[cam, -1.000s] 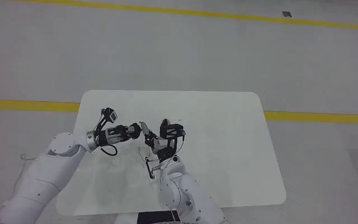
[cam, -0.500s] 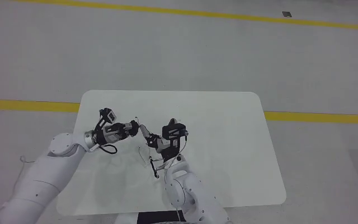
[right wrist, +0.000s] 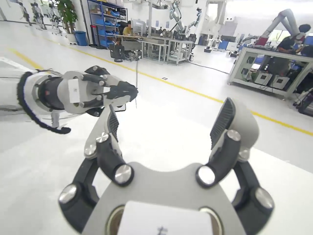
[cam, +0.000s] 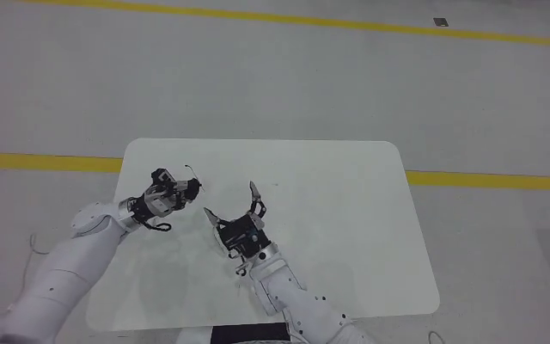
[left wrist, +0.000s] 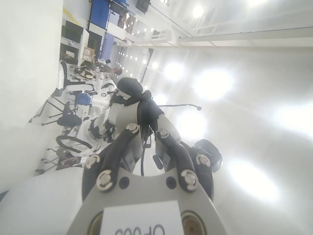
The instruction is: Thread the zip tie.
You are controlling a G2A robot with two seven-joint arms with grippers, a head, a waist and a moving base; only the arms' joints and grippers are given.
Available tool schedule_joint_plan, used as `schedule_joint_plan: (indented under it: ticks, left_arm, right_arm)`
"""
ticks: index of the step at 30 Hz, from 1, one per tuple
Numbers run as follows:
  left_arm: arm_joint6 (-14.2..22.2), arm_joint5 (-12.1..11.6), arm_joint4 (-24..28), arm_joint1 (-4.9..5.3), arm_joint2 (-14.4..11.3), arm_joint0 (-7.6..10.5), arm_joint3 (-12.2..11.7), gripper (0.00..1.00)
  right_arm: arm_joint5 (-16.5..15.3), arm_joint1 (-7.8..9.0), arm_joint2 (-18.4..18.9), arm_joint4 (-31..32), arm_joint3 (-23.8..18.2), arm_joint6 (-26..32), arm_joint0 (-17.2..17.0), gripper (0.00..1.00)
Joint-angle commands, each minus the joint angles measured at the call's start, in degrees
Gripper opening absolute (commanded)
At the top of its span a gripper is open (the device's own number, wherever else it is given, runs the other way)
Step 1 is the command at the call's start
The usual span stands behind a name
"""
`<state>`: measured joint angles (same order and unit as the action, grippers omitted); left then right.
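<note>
Table [cam: 344,172]: both arms work over its left-centre part, grippers near each other but apart, nothing touching betw. them.

L gripper [cam: 191,187] is held up off the table w/ fingers pressed together, clamped on the zip tie [left wrist: 181,104]. R gripper [right wrist: 170,106] sits just beside it toward table centre, fingers spread wide, holding nothing, palm facing the L one.

The tie is thin and dark. One stretch sticks out past the L fingertips and ends in a small knob. Another stretch runs back down betw. the fingers toward the wrist. Can't tell whether the knob is the head or whether any loop is closed.

Step in hand, as I judge it: R gripper needs to take the free stretch so tail and head can be brought together. To do it well:
- Close in slowly, since the strand is springy and will flick if bumped.
- Line the R pads up square across the strand and grip near its end, not mid-span, so there's little floppy length to steer.
- Keep the L grip firm and steady, no wrist roll.
- Feed the tail straight into the slot, correct face up; if skewed it jams.
</note>
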<state>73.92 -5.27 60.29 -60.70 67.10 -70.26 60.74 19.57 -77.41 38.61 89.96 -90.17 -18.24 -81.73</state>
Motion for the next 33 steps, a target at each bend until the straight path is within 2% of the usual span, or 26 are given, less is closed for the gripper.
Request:
schedule_joint_plan:
  ticks: [1, 10, 11, 13, 15, 21, 24, 29, 30, 31, 32, 33]
  left_arm:
    - [-0.56, -0.21, 0.25, -0.07, 0.08, 0.49, -0.39, 0.00]
    - [-0.77, -0.68, -0.56, -0.03, 0.10, 0.69, -0.38, 0.00]
    - [-1.55, 1.08, 0.85, -0.20, -0.28, 0.26, 0.04, 0.00]
    - [-1.73, 2.80, 2.65, -0.35, -0.38, 0.10, -0.05, 0.00]
    - [0.15, 6.01, 6.85, -0.70, -0.69, -0.06, -0.61, 0.00]
    - [4.11, 11.93, 12.83, -1.65, -2.27, 1.23, -3.55, 0.00]
    - [5.39, 13.29, 13.32, -2.10, -3.43, 2.05, -4.62, 0.00]
    - [5.73, 13.26, 13.06, -2.85, -5.40, 2.99, -5.34, 0.00]
    - [5.73, 13.15, 13.11, -3.00, -5.71, 3.18, -5.43, 0.00]
    - [5.73, 12.79, 13.00, -3.17, -6.09, 3.46, -5.60, 0.00]
    - [5.73, 12.47, 12.89, -3.30, -6.35, 3.65, -5.77, 0.00]
    - [5.73, 12.36, 12.92, -3.43, -6.65, 3.82, -5.77, 0.00]
  right_arm:
    - [-0.08, 0.63, -0.09, 0.00, -0.41, -0.26, 0.52, 1.00]
    - [-0.08, 0.71, -0.09, 0.00, -0.51, -0.28, 0.56, 1.00]
    - [-0.08, 0.80, 0.02, 0.00, -0.08, -0.17, 0.96, 1.00]
    - [-0.08, 1.38, -0.87, 0.00, 1.74, -0.38, 2.99, 1.00]
    - [-0.08, 1.94, -2.11, 0.00, 2.45, -0.76, 4.02, 1.00]
    - [-0.08, 4.27, -5.40, 0.00, 5.44, -1.70, 8.33, 1.00]
    - [-0.08, 5.19, -6.76, 0.00, 5.60, -2.04, 9.52, 1.00]
    - [-0.08, 5.83, -7.86, 0.00, 5.21, -2.84, 10.26, 1.00]
    - [-0.08, 5.88, -8.00, 0.00, 5.24, -3.10, 10.43, 0.97]
    - [-0.08, 5.92, -8.14, 0.00, 5.30, -3.42, 10.61, 0.85]
    - [-0.08, 5.94, -8.20, 0.00, 5.33, -3.61, 10.66, 0.78]
    - [-0.08, 5.93, -8.22, 0.00, 5.34, -3.74, 10.65, 0.56]
